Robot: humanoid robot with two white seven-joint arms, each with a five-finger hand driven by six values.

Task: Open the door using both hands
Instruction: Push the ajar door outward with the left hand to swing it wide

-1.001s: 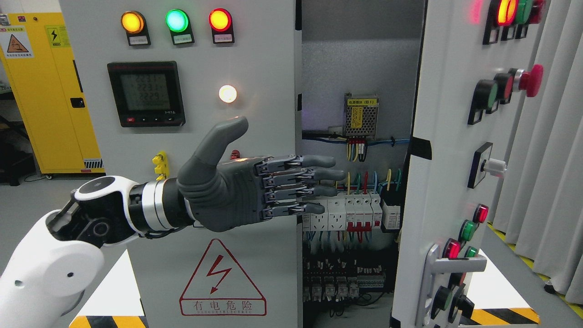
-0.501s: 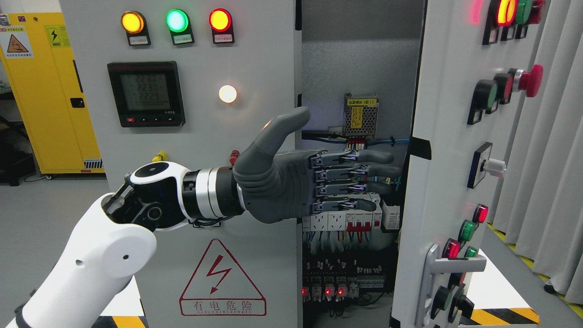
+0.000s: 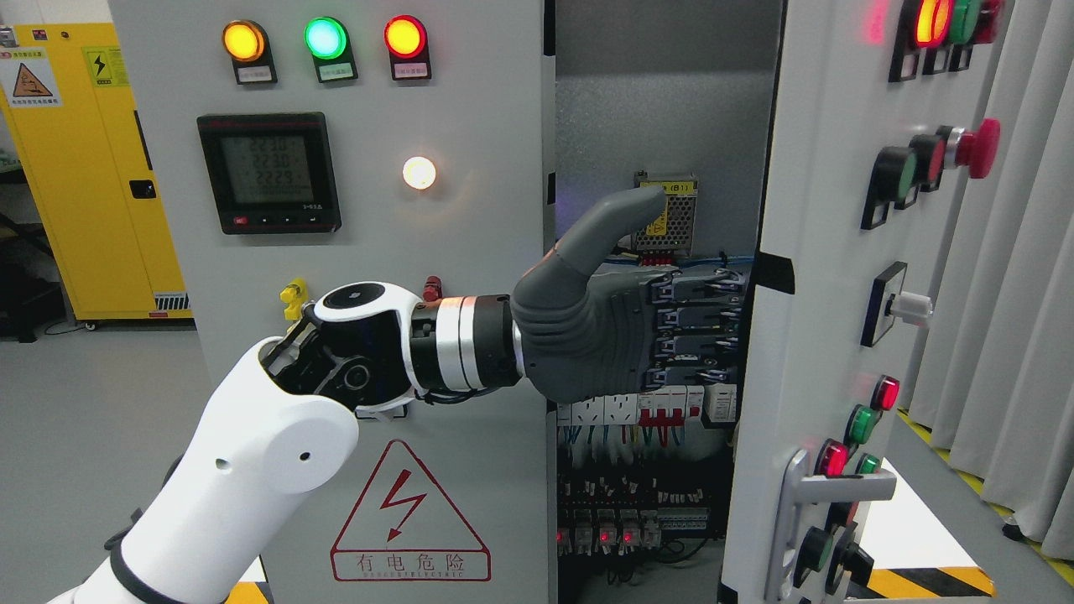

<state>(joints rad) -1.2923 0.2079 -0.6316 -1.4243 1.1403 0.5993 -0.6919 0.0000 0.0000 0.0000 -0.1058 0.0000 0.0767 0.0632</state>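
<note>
Far left there's a yellow cabinet (image 3: 92,168). Next to it the left door (image 3: 336,277) sits flat, with three lit lamps (image 3: 325,38), a meter (image 3: 268,172) and a shock-warning sticker (image 3: 409,513). The left hand (image 3: 625,331) reaches across the gap into the cabinet opening, thumb up, fingers stretched out straight and gripping nothing; their tips go behind the edge of the right door (image 3: 826,277), so contact is hard to call. That door is swung partly open, showing breakers (image 3: 646,407) and wiring inside. Curtains (image 3: 1019,277) hang far right.
</note>
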